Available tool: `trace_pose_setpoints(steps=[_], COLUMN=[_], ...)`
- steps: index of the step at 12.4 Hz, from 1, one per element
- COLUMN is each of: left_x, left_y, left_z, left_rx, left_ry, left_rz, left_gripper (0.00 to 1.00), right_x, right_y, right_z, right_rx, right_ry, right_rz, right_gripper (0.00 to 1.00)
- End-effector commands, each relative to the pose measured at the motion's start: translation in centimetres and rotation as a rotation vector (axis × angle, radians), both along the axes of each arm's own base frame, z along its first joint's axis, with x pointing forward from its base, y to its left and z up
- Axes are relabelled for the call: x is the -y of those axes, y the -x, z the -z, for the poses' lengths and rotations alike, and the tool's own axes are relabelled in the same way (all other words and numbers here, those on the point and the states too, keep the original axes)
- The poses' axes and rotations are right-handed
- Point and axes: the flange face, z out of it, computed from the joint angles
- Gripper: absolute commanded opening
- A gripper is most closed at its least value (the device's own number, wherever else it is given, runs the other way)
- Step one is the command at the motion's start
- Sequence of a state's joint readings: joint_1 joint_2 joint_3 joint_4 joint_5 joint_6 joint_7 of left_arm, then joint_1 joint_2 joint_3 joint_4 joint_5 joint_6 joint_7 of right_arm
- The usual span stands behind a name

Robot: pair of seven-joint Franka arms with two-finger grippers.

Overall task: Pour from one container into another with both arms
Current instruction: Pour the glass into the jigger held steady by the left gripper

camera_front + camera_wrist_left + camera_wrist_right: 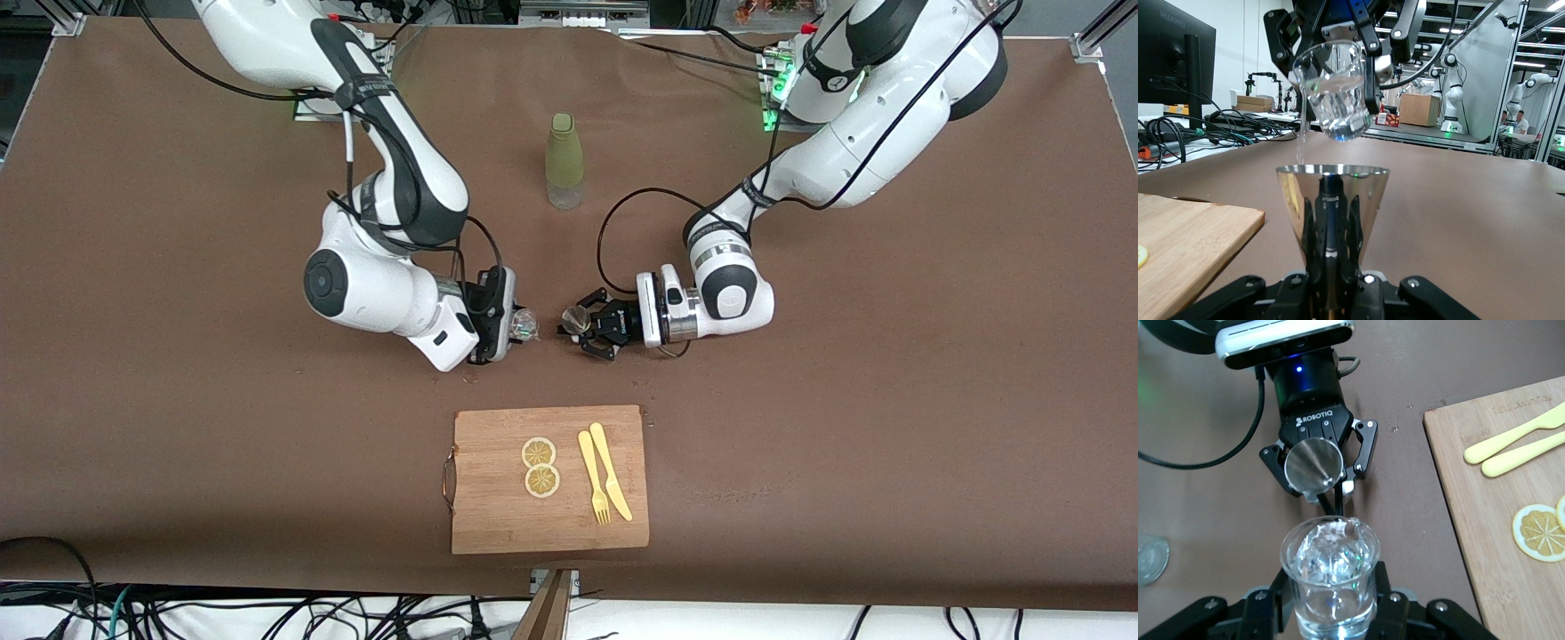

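Observation:
My right gripper (516,327) is shut on a clear glass (525,324) with water in it. The glass (1336,87) is tipped beside a shiny metal cone cup (1333,200). A thin stream of water (1300,143) falls from the glass's rim toward the cup. My left gripper (582,324) is shut on the metal cup (575,317) and holds it just above the table. In the right wrist view the glass (1330,577) sits between the right gripper's fingers (1386,587), with the metal cup (1313,463) beyond its lip.
A green bottle (564,160) stands farther from the front camera, between the arms. A wooden cutting board (498,524) lies nearer to the front camera, with two lemon slices (540,467), a yellow knife (612,471) and a yellow fork (593,476) on it.

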State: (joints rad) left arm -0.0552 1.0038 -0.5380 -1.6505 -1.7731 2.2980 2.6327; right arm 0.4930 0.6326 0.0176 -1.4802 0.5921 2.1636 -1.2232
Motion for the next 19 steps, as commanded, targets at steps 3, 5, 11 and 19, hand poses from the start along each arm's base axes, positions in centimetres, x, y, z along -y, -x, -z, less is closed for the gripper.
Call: trace_pose_setpoints(steps=[3, 5, 11, 19], left_x=[1.1, 1.3, 1.0, 1.0], left_y=[-1.5, -1.8, -3.0, -2.8], left_z=[0.3, 0.3, 0.5, 0.7], left_rx=[0.01, 0.017, 0.043, 0.057], left_ry=[0.017, 0.022, 0.023, 0.019], left_rz=[-0.043, -0.045, -0.06, -0.055], left_gripper=[0.0, 0.0, 0.0, 0.0], right_x=[-1.5, -2.2, -5.6, -6.3], right_y=[0.3, 0.8, 2.0, 2.2], right_z=[0.1, 0.3, 0.9, 1.1], right_rx=[0.024, 0.029, 0.018, 0.021], right_ry=[0.033, 0.047, 0.083, 0.092], right_rz=[-0.009, -0.027, -0.006, -0.001], right_gripper=[0.28, 0.28, 0.28, 0.29])
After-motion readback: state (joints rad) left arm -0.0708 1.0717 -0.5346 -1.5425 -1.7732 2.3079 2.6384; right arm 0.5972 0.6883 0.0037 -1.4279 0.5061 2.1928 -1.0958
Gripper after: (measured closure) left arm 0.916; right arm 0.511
